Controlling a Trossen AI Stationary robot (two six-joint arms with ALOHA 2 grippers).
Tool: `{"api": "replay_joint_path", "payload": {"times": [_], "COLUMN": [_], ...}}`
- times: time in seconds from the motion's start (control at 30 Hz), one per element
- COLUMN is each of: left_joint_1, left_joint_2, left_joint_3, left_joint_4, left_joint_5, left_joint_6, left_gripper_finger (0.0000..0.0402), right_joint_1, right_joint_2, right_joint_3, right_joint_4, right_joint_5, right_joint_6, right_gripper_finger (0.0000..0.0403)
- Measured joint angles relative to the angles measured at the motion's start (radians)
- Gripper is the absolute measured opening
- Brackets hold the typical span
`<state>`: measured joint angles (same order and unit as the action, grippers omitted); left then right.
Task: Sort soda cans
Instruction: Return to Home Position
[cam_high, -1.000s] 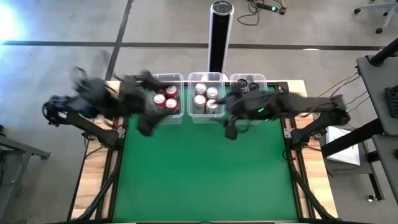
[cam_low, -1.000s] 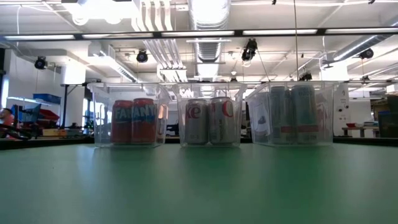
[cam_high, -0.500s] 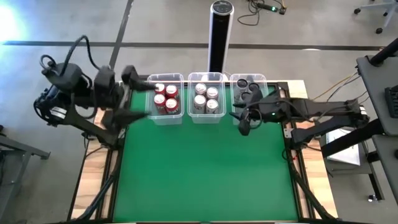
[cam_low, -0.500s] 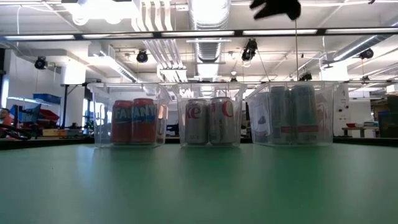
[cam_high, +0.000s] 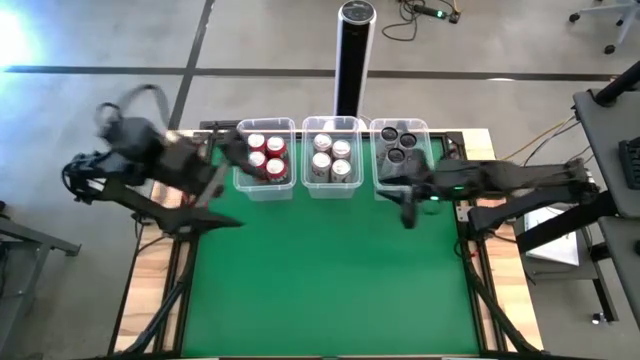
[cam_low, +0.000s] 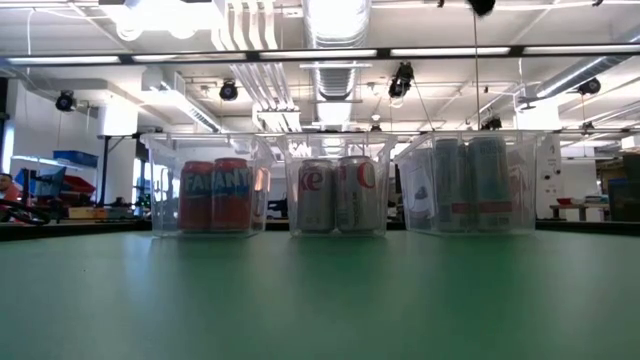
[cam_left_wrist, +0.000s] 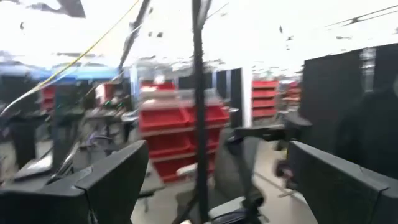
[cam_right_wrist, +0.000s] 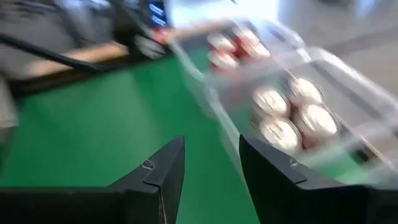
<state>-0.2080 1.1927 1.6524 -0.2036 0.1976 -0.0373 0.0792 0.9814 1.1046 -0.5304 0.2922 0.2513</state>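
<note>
Looking down in the high view, three tubs (cam_high: 332, 121) stand in a row at upper centre: red cans (cam_high: 266, 158) left, silver cans (cam_high: 332, 157) middle, dark cans (cam_high: 400, 142) right. The right gripper (cam_high: 408, 214) hangs just below the right tub. The left arm (cam_high: 150, 160) is blurred at the left edge.

In the low view, all cans stand upright inside the tubs at mid-frame.

In the left wrist view, the left gripper (cam_left_wrist: 216, 149) is released and empty.

In the right wrist view, the right gripper is released too, above the green mat (cam_right_wrist: 93, 118).
</note>
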Motion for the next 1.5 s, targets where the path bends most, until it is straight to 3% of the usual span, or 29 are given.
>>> {"api": "replay_joint_path", "payload": {"times": [0.13,0.23,0.37,0.5,0.63,0.73,0.87,1.0,1.13,1.37,1.5], "left_joint_1": [0.0,0.001,0.0,0.003,0.002,0.004,0.016,0.021,0.023,0.023,0.026], "left_joint_2": [-0.095,-0.178,-0.308,-0.446,-0.556,-0.589,-0.665,-0.769,-0.844,-0.862,-0.879], "left_joint_3": [-0.018,-0.096,-0.299,-0.555,-0.762,-0.886,-1.056,-1.251,-1.408,-1.614,-1.632], "left_joint_4": [-0.044,-0.046,0.001,0.098,0.1,0.208,0.374,0.642,0.75,0.94,0.962], "left_joint_5": [0.01,0.0,-0.026,-0.043,-0.275,-0.391,-0.299,-0.216,-0.235,-0.29,-0.227], "left_joint_6": [0.019,0.029,0.029,0.018,-0.063,-0.192,-0.161,-0.191,-0.228,-0.331,-0.281], "left_gripper_finger": [0.0367,0.0367,0.0367,0.0367,0.0367,0.0367,0.0367,0.0367,0.0367,0.0367,0.0367], "right_joint_1": [0.068,0.121,0.153,0.152,0.152,0.152,0.152,0.151,0.152,0.154,0.155], "right_joint_2": [-0.116,-0.221,-0.349,-0.455,-0.533,-0.584,-0.639,-0.668,-0.662,-0.648,-0.647], "right_joint_3": [0.026,-0.008,-0.115,-0.235,-0.362,-0.454,-0.599,-0.712,-0.81,-1.018,-1.091], "right_joint_4": [0.007,0.065,0.147,0.134,0.149,0.25,0.541,0.583,0.673,1.129,1.266], "right_joint_5": [-0.012,-0.006,-0.004,0.004,0.023,0.019,-0.003,0.019,0.017,0.086,0.054], "right_joint_6": [-0.14,-0.197,-0.263,-0.202,-0.051,-0.067,-0.159,-0.088,-0.04,-0.141,-0.198], "right_gripper_finger": [0.0143,0.0147,0.015,0.0148,0.014,0.0136,0.0132,0.0128,0.0128,0.0135,0.0126]}}
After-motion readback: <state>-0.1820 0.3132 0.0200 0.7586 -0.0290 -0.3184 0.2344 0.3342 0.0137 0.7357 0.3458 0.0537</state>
